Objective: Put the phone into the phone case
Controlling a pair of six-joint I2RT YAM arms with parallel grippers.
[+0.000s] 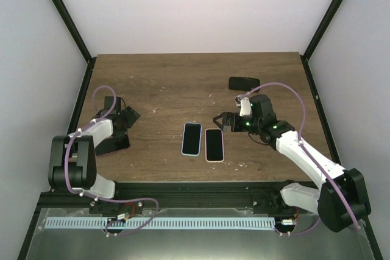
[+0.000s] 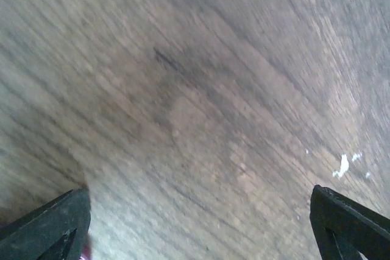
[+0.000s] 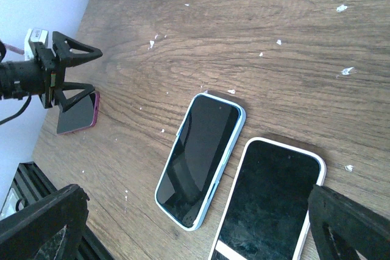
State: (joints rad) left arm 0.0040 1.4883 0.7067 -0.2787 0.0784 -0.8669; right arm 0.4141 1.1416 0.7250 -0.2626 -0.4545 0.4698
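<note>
Noted, nearest the front edge and off to the left of the wooden table (image 1: 158, 71), a magenta-edged phone (image 1: 116, 145) lying flat with its screen up. Found two more phones flat and screen-up at the middle of the table, side by side and almost touching: a blue-rimmed phone (image 1: 191, 139) on the left and a white-rimmed phone (image 1: 214, 144) on the right, set a touch nearer the front. Could not tell phone from phone case among them, nor bare handset from cased one. Saw the left gripper (image 1: 129, 116) just beyond the magenta-edged phone, low over bare wood, fingers spread wide apart and holding nothing. Saw the right gripper (image 1: 221, 120) just beyond and to the right of the white-rimmed phone, pointed toward the pair, fingers likewise wide apart and empty, clear of both phones. Spotted, farthest back on the right, a dark flat object (image 1: 244, 83) lying well apart from everything else, too small to identify.
</note>
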